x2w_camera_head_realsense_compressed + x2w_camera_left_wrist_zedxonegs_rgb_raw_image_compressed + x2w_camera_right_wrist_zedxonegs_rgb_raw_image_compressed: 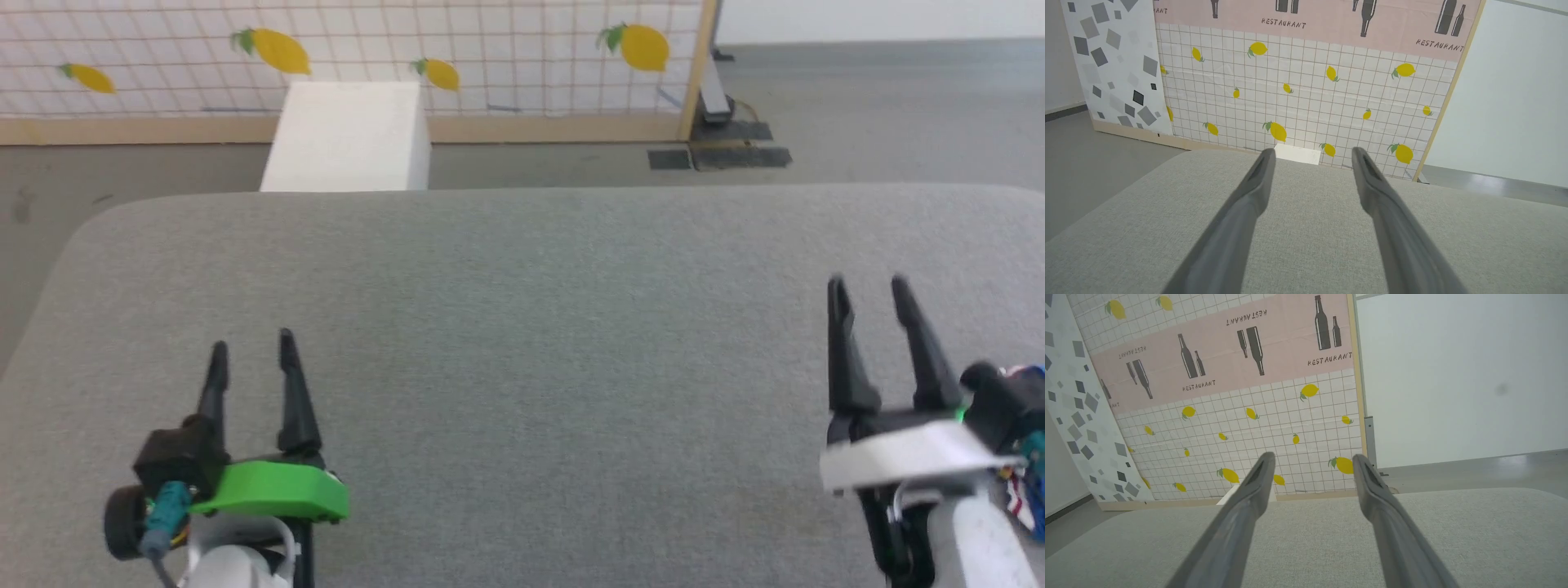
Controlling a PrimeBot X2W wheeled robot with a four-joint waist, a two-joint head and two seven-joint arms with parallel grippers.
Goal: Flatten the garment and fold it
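table (522,269): grey cloth top, far edge straight, far-left corner rounded. a wide bare stretch lies between the two grippers and on to the far edge.
left gripper (252,340): over the near left part, jaws spread, holding nothing.
right gripper (866,281): over the near right part, jaws spread, holding nothing.
garment (1030,498): one sliver of blue, white and red cloth at the right edge of the head view, just beside the right gripper's base, mostly cut off.
beyond the far edge: grey floor (898,106), one white box (347,135), one tiled panel (506,41) with four lemons counted in the head view.
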